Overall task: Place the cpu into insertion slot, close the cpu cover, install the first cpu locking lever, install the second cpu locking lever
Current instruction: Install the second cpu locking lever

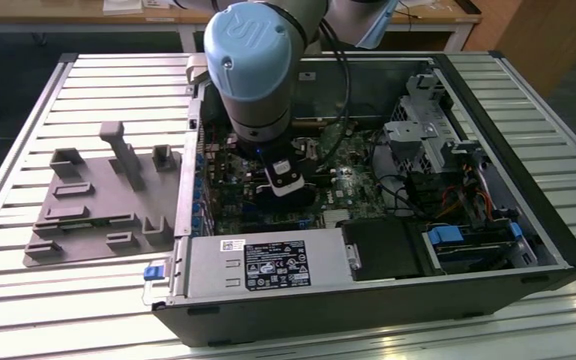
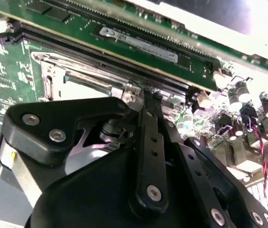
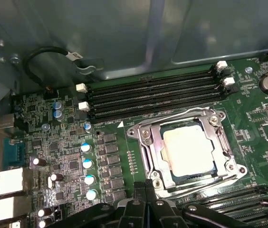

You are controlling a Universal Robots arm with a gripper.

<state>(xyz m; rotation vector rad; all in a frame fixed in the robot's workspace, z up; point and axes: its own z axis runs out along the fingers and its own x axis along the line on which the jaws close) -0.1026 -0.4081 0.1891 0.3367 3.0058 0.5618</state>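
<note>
Fingers (image 3: 147, 184) are closed tight together with nothing between them. Their tips are down at the edge of the cover (image 3: 149, 142), touching it or just above it; I cannot tell which.

In the exterior view, going from its left to its right, a grey tray (image 1: 88, 202) with blocky shapes lies flat on the slatted worktop (image 1: 28, 112). Just beside it is the open computer case (image 1: 528, 247). The arm (image 1: 258, 67) reaches down into the middle of the case, onto the green board (image 1: 358, 184). Wires and metal boxes fill the case on the right.

In the first wrist view, round blue-topped parts (image 3: 87, 164) stand on the board to one side. Long dark card slots (image 3: 153, 95) lie near the case wall. Next to them is the cpu (image 3: 188, 149). It lies flat in the slot (image 3: 186, 176), and its pale top shows through the square window of the cover. The cover is folded down flat over it. Thin metal levers (image 3: 230, 142) lie along the sides of the cover. I cannot tell if they are hooked in place.
</note>
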